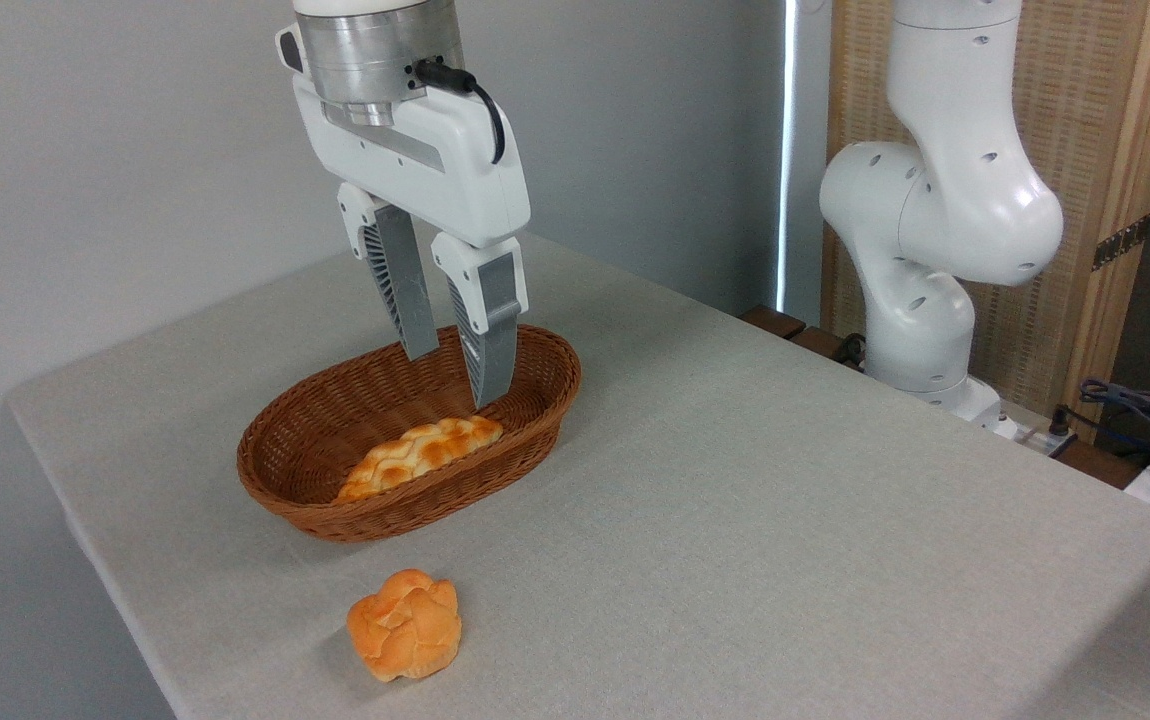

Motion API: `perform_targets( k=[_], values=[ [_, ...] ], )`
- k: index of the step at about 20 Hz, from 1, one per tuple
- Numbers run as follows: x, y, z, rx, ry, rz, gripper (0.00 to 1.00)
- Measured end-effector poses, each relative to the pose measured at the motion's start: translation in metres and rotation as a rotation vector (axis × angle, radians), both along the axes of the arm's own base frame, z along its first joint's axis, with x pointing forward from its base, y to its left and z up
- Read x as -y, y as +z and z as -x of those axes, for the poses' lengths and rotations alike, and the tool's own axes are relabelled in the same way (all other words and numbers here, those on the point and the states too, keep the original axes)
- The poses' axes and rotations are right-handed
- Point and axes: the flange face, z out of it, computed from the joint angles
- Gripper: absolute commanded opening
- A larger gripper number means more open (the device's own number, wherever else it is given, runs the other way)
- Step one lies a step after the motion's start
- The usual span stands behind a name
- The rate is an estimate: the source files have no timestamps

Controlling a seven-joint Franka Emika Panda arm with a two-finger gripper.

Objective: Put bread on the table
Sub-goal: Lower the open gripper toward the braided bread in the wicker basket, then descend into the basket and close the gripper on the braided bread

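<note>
I see my gripper [453,376] hanging over the far end of the basket [275,470], its two fingers [403,290] spread apart with nothing between them. The bread [422,452] lies just below and slightly toward me from the fingertips, not touched, resting along the basket's near wall. The basket sits on the table [755,520] directly under the gripper. Further toward me from the gripper, well clear of the basket, a round bun [404,624] rests on the cloth.
</note>
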Motion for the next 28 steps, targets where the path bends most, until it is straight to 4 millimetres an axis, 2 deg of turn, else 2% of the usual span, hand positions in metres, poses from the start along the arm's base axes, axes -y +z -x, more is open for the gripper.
perform_targets(
  k=[2,4,7,10,15,23,27,28],
  values=[
    [0.002,0.000,0.000,-0.001,-0.004,0.000,1.00],
    [0.012,-0.001,0.001,-0.003,-0.022,0.001,1.00],
    [0.052,-0.009,0.005,-0.021,-0.085,0.004,1.00],
    [0.092,-0.031,0.012,-0.065,-0.095,0.048,1.00],
    [0.135,-0.079,0.014,-0.055,-0.101,0.068,1.00],
    [0.143,-0.160,0.012,0.040,-0.086,0.079,1.00],
    [0.152,-0.179,0.020,0.014,-0.103,0.073,1.00],
    [0.155,-0.182,0.021,0.009,-0.109,0.072,0.95]
  ],
)
